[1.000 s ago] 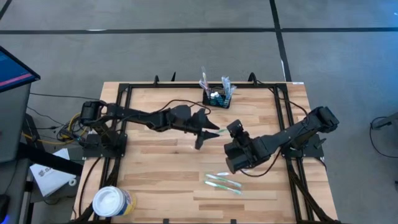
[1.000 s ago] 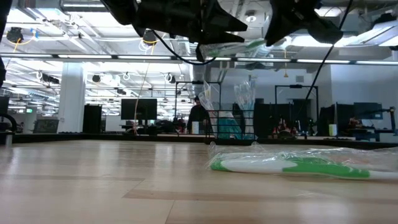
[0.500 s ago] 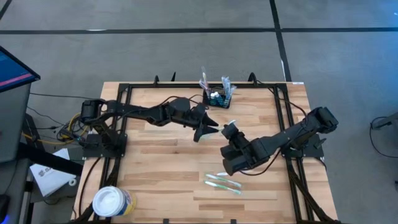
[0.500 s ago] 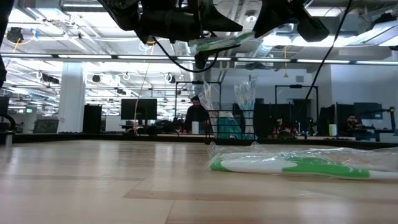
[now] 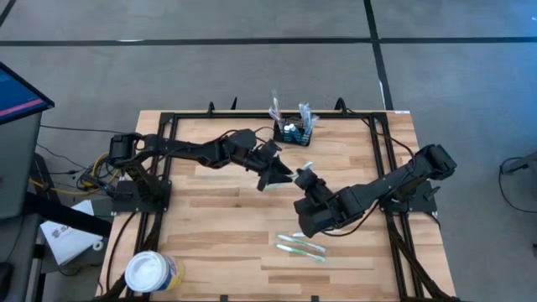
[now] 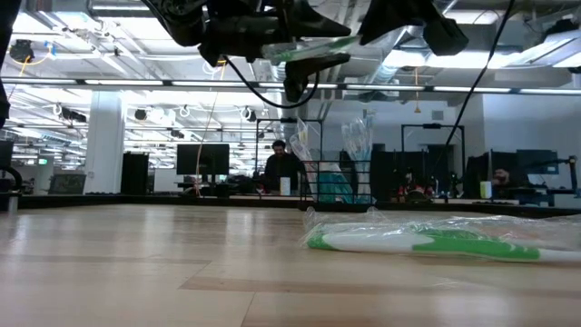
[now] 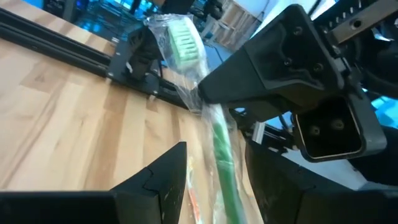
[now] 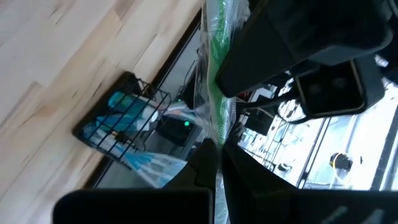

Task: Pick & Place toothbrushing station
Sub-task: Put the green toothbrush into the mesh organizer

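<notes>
Standing upright at the table's far edge, near the middle: small black rectangular wire-mesh caddy [image 5: 294, 132], compartments holding blue-and-white items, with clear plastic-wrapped pieces rising above its rim, untouched by either arm. Hovering above mid-table, left gripper [image 5: 277, 175], jaws partly apart, straddling a green-handled toothbrush in clear plastic wrap [image 7: 214, 134]. Meeting it from the opposite side, right gripper [image 5: 304, 176], jaws fully closed, pinching the same wrapper. Lying flat nearer the front edge: further wrapped green toothbrushes [image 5: 300, 247]. Sitting at the front left corner: round white tub [image 5: 153, 272].
</notes>
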Motion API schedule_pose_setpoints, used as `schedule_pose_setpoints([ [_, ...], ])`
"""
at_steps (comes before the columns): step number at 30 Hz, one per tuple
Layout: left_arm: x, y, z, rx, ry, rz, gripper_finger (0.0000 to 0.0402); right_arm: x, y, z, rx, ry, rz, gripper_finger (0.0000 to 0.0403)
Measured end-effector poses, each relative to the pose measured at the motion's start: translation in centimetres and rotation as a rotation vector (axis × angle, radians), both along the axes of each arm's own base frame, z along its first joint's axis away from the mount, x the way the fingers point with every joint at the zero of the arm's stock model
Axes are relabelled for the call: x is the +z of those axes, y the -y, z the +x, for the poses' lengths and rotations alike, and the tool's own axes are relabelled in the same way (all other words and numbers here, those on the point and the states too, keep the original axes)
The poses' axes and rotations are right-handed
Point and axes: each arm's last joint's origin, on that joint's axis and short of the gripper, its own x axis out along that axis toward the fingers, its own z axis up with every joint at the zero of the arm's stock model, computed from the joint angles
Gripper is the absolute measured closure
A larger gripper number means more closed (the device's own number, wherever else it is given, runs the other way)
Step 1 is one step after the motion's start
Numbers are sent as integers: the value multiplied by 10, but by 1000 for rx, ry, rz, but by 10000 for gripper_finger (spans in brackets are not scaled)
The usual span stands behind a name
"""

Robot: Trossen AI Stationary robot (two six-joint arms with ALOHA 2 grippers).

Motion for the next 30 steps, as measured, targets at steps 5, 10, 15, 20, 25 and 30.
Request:
schedule_pose_setpoints([
  [5, 0, 1, -1, -57, 3, -13, 243, 2, -2, 5, 28, 0, -14, 401],
  [10, 0, 2, -1, -80, -4, -42, 243, -4, -5, 11, 44, -32, -41, 401],
  [15, -1, 2, -1, -76, -17, -52, 243, -23, -9, 20, 48, -124, -130, 401],
  [20, -2, 2, -2, -102, -30, -71, 243, -33, -12, 27, 30, -148, -222, 401],
  [25, -3, 3, -2, -116, -51, -79, 243, -29, -11, 26, 37, -140, -201, 401],
  [30, -4, 4, -2, -125, -56, -83, 243, -24, -10, 25, 33, -117, -196, 401],
])
